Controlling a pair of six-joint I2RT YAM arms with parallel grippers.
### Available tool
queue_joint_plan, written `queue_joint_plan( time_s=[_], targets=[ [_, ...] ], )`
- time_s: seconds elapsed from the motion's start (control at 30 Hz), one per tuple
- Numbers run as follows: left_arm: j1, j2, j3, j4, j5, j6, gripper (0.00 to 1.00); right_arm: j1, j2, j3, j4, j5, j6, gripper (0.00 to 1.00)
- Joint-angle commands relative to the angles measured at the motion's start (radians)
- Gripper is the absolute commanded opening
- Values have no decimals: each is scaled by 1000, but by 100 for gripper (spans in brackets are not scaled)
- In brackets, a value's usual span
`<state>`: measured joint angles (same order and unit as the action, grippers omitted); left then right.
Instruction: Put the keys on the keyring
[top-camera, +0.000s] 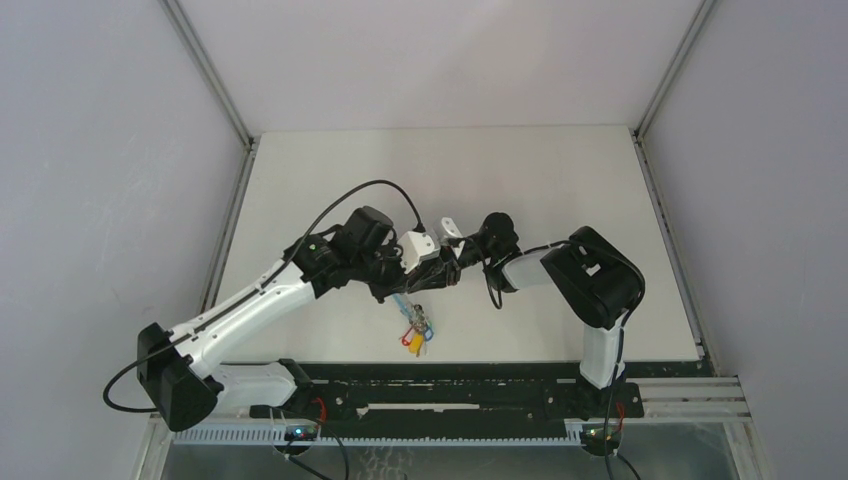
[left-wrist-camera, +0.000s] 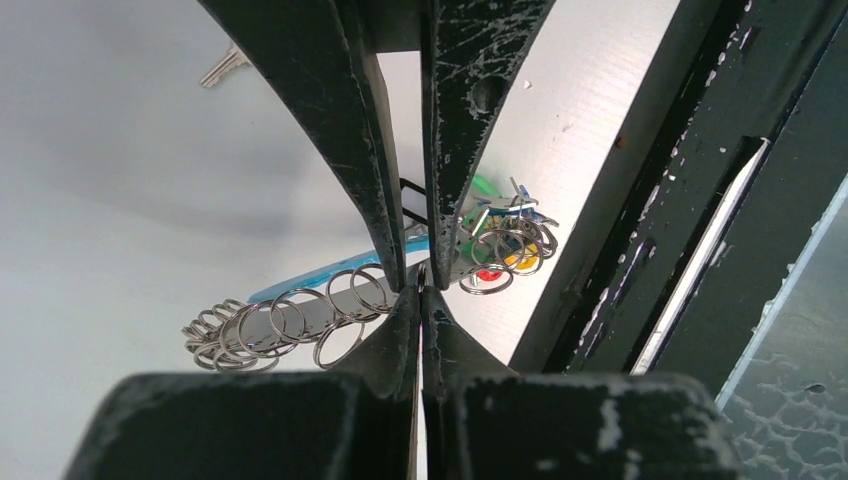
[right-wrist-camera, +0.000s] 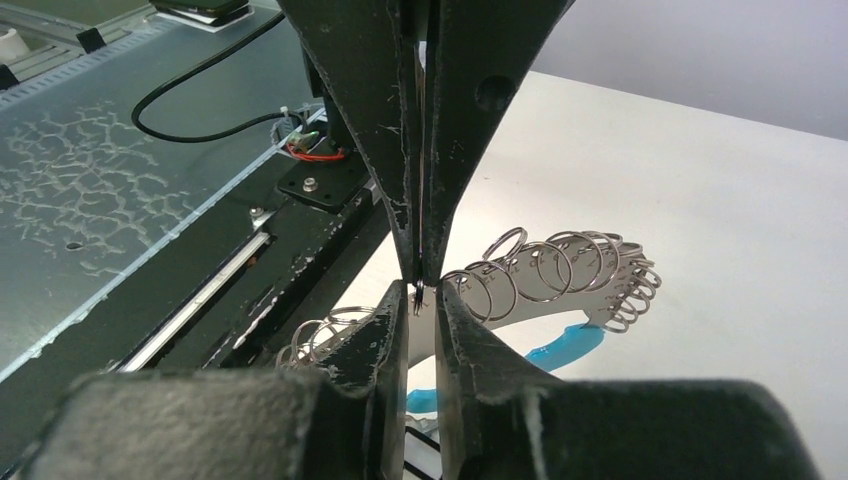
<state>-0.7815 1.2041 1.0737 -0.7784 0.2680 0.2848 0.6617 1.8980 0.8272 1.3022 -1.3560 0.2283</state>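
Your left gripper (left-wrist-camera: 420, 296) is clamped shut on a thin wire loop of the keyring (left-wrist-camera: 290, 320), pinched right at its fingertips. Your right gripper (right-wrist-camera: 418, 298) meets it head-on, tip to tip. Its jaws are narrow, with only a slim gap between them, and a sliver of metal sits at their tips. You cannot tell from these views whether it actually grips that metal. From the meeting point, the keyring's chain of silver rings and blue band curves away to one side of the left fingers. On the other side, just beyond them, it ends in a bunch of rings. The green key (left-wrist-camera: 485, 188) and the yellow key (left-wrist-camera: 520, 262) sit in that bunch, with a red tag (left-wrist-camera: 488, 273) beside the yellow one. Whether either key is threaded on is too tangled to tell. From above, the bunch hangs just below the joined grippers, towards the arm bases. A bare silver key (left-wrist-camera: 222, 68) lies on the table (left-wrist-camera: 120, 200), well apart, beyond the right gripper's fingers.
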Motion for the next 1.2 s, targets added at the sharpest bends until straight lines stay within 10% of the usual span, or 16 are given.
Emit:
queue_joint_plan(
  time_s=[0.0,0.8,1.0,1.17],
  targets=[
    [-8,-2,81,31,43,24,0,6,5,36,7,-5,13,9],
    [-7,-10,59,108,6,-1,0,14,18,48,-27,-7,-10,15],
    [-7,-18,39,119,-2,-16,0,5,15,47,-4,-7,18,0],
    [-7,-120,-85,249,-63,-96,15,-18,22,28,121,8,113,0]
  ],
)
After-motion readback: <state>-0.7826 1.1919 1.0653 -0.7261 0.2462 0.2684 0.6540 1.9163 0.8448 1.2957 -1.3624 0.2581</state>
